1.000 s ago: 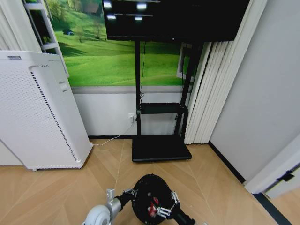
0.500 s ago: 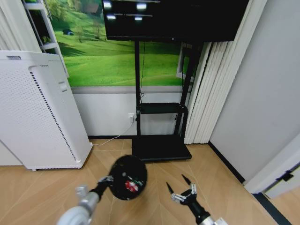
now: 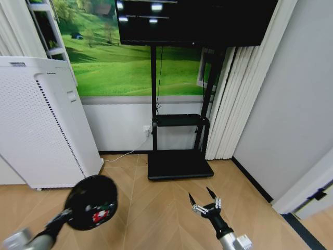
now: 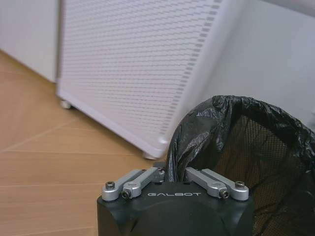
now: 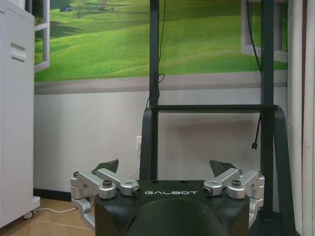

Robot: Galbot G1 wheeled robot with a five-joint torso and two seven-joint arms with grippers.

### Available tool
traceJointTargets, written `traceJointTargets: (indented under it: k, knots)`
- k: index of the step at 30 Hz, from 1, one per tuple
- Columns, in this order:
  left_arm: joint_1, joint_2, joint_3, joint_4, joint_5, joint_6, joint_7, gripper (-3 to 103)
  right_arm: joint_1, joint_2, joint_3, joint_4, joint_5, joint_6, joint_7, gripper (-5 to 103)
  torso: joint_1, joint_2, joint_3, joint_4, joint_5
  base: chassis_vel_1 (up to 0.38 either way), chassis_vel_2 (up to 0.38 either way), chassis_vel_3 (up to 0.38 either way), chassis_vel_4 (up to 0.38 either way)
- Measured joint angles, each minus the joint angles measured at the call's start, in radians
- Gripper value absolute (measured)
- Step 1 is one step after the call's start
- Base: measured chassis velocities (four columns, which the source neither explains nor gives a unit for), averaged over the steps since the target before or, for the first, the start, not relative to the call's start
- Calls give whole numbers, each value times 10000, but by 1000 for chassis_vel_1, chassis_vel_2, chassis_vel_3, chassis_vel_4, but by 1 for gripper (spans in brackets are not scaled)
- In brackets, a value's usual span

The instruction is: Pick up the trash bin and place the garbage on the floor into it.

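In the head view the left gripper (image 3: 66, 212) sits at the lower left of the frame, clamped on the rim of the trash bin (image 3: 92, 202). The bin is held up off the floor (image 3: 156, 208) and tipped so its round mouth faces the camera. Inside it, low in the opening, lies a small red-and-white item (image 3: 101, 215) of garbage; a green item and small whitish bits can also be made out in there.

The left wrist view shows that grip up close: the left gripper's (image 4: 173, 176) fingers (image 4: 140, 180) are closed together on the edge of the black bin liner (image 4: 211, 123), which is folded over the rim of the mesh-walled trash bin (image 4: 256, 162) at the lower right of that frame. Behind it stands the white perforated air purifier (image 4: 142, 69) on the wood floor (image 4: 44, 147).

The right gripper (image 3: 205, 200) is at the lower centre-right of the head view, empty, fingers spread wide and pointing up-frame toward the black TV stand base (image 3: 179, 164). In the right wrist view the right gripper's (image 5: 167, 169) dark fingertips (image 5: 109, 165) stand well apart, with the TV stand posts (image 5: 154, 88) and the green meadow mural (image 5: 98, 39) behind them.

In the head view the air purifier (image 3: 41, 122) fills the left side, the television (image 3: 195, 21) the top.
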Motion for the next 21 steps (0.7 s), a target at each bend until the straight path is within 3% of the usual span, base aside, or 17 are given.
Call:
traceJointTargets:
  k: [5,9,12,21]
  knots:
    - [553,-98,-371,326,-582,-9,-106,3,624,-243,-116,-517,526,-13,364,100,-1,0,1,0,1,216,208,-212,-186]
    - [784,-222,-360,408,-597,46,-122,3,834,-288,-194,-628,769,-31,568,100,0,0,1,2,3,230,239,-243,-246]
    - [887,-434,-363,456,-790,410,-506,3,945,-254,-266,-658,959,-224,830,100,-1,0,0,-3,-5,181,168,-208,-227]
    - [1221,-712,195,790,-579,770,-773,3,918,-115,-285,-1247,806,-248,791,100,-1,0,1,0,6,19,13,-2,-19]
